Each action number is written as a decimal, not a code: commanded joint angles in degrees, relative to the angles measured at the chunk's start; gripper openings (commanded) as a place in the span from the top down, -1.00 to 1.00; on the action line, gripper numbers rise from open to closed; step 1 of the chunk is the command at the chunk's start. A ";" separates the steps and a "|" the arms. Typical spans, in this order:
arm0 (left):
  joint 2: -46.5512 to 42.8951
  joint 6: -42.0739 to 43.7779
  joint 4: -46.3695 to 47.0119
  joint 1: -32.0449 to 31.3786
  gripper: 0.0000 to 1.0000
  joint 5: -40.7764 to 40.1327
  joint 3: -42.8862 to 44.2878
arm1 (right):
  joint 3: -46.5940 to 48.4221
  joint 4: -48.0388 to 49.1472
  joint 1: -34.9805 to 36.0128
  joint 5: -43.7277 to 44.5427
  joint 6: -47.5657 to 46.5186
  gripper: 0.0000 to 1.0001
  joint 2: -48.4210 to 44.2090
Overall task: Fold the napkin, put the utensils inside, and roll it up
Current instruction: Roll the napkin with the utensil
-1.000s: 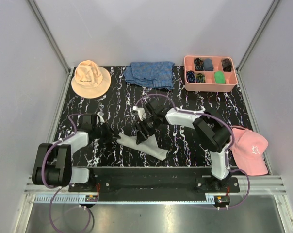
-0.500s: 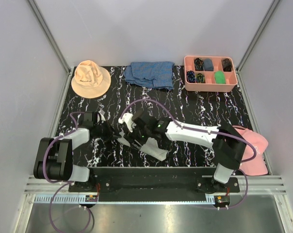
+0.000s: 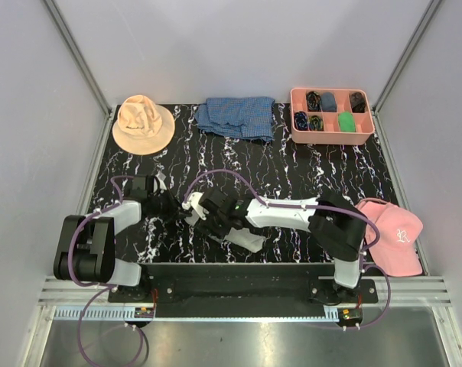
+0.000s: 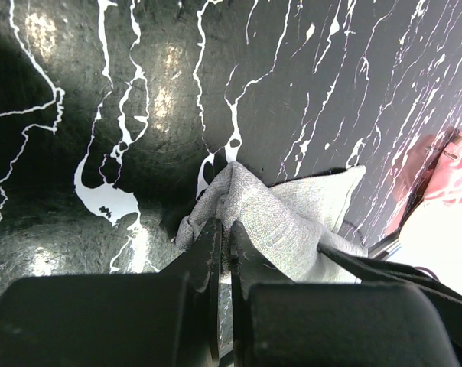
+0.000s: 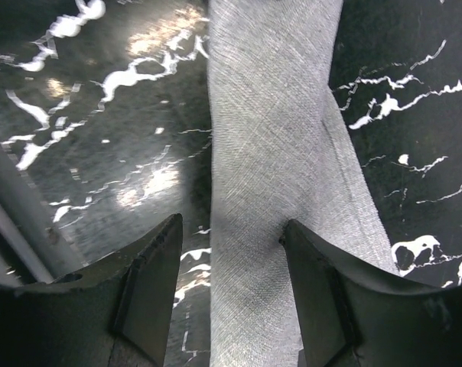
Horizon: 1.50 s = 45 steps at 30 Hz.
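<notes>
- The napkin (image 3: 245, 237) is lying as a narrow grey roll at the lower centre of the top view, slanting down to the right on the table (image 3: 292, 164).
- The left wrist view is showing what the top view hides: the left gripper (image 4: 226, 229) is pinching a bunched end of the napkin (image 4: 288, 222), with its jaws nearly touching on the cloth.
- The right wrist view is showing the right gripper (image 5: 231, 229) spread wide over the roll. One finger (image 5: 323, 306) is sitting on the napkin (image 5: 277, 138) and the other is hanging above bare table.
- Up close, the cloth is showing a fine woven grain and soft folds.
- The table is appearing glossy black with white marble veins.
- In the top view the left gripper (image 3: 174, 208) and the right gripper (image 3: 208, 218) are meeting at the roll's left end.
- Farther out, a floppy tan hat (image 3: 143, 122) is sitting at upper left, a rumpled blue checked cloth (image 3: 237, 116) at top centre, a pink compartmented tray (image 3: 332, 138) at upper right, and a pink cap (image 3: 392, 233) at the right edge.
</notes>
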 commanded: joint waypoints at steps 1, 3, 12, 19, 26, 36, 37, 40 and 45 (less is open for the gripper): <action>0.59 1.09 -0.49 0.17 1.00 0.16 1.68 | -0.31 0.02 0.43 3.75 -1.40 -0.28 2.11; 0.50 1.00 -0.41 0.17 1.00 0.51 1.86 | -0.58 0.02 0.44 4.81 -1.41 -0.28 3.43; -1.07 0.65 -0.49 0.25 0.89 2.00 3.09 | -1.28 -0.69 0.35 7.46 0.26 -0.08 8.53; -5.29 2.49 -5.41 1.57 -0.01 -0.89 5.81 | -1.54 -0.43 -0.97 -7.01 2.63 0.39 7.31; -10.74 1.88 -6.38 1.93 -0.18 -4.50 2.75 | -0.85 1.51 -7.29 -25.49 3.96 0.42 6.77; -13.65 1.44 -4.46 1.93 -0.18 -5.12 -1.92 | 2.32 1.60 -15.65 -45.35 5.71 0.48 12.04; -13.47 1.44 -3.84 1.93 -0.18 -4.33 -2.09 | 2.93 1.60 -16.35 -46.68 5.71 0.47 13.01; -12.95 1.00 -1.38 1.93 -0.17 -2.83 -2.88 | 4.34 1.51 -17.40 -51.16 5.71 0.48 15.38; -10.84 0.39 1.70 1.84 -0.14 -1.34 -3.76 | 5.66 1.60 -18.64 -55.20 7.74 0.48 18.11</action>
